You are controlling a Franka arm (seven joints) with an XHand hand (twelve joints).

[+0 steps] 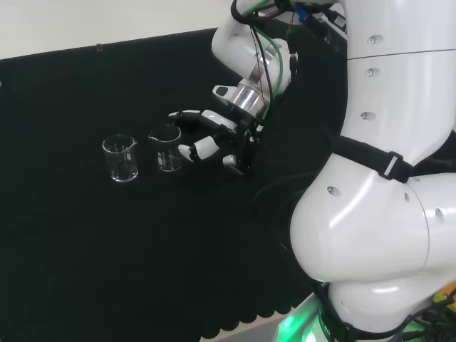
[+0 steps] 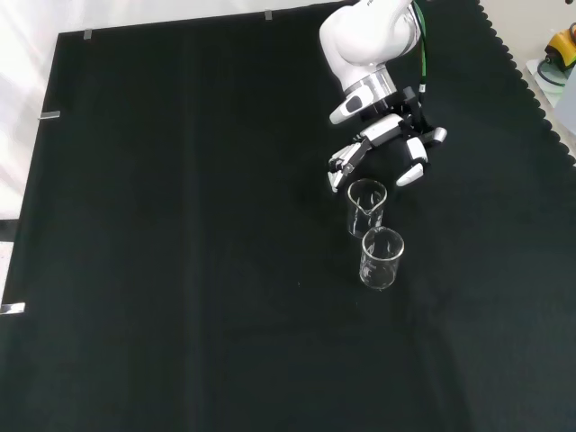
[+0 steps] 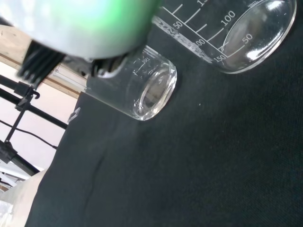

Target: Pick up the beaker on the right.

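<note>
The cloth [image 1: 107, 249] on the bench is black all over. Two beakers [image 1: 121, 158] [image 1: 166, 149] on it are clear glass with thin white marks. The hand [image 1: 214, 139] beside them is black and white. The arm [image 1: 385, 142] is shiny white.

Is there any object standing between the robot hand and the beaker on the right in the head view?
Nothing visible stands between them. In the head view the robot hand is directly beside the right beaker, fingers open toward it. The other beaker stands on its far side, away from the robot hand.
</note>
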